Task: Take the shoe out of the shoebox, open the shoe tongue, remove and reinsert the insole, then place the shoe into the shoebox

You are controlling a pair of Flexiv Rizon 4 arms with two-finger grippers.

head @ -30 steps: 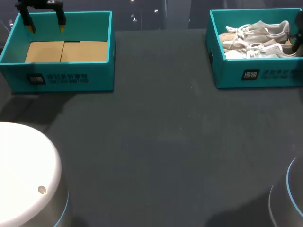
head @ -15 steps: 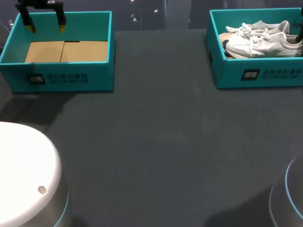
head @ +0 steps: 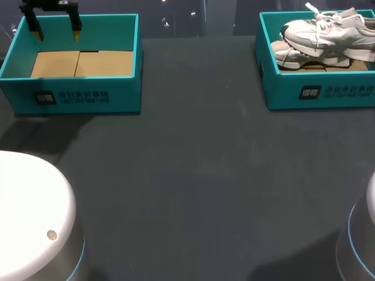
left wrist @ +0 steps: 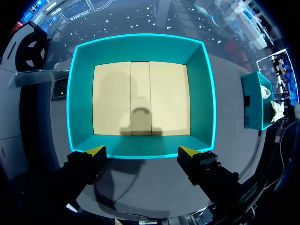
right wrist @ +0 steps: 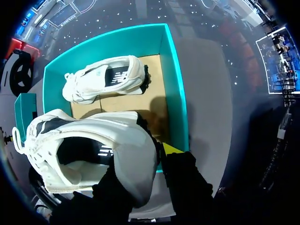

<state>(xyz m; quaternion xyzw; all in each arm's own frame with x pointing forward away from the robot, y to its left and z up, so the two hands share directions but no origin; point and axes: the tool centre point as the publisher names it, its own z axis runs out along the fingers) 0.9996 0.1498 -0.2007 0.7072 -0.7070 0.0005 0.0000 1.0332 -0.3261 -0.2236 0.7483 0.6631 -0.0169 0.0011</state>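
Seen from above, the dark table (head: 193,175) carries the left shoebox (head: 76,93) at its far left corner, the left gripper (head: 55,32) over its far wall, and the right shoebox (head: 319,93) at its far right corner, with the shoe (head: 328,32) raised above it. The left wrist view shows yellow tips apart. In the right wrist view the right gripper (right wrist: 140,164) is clamped on the shoe's heel.

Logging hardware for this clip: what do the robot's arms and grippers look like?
Both arms have rounded shells: the left arm is white over silver-grey with a thin light-blue ring, and the right arm shows the same ring. The left gripper and right gripper have blocky black fingers with bright yellow tips.
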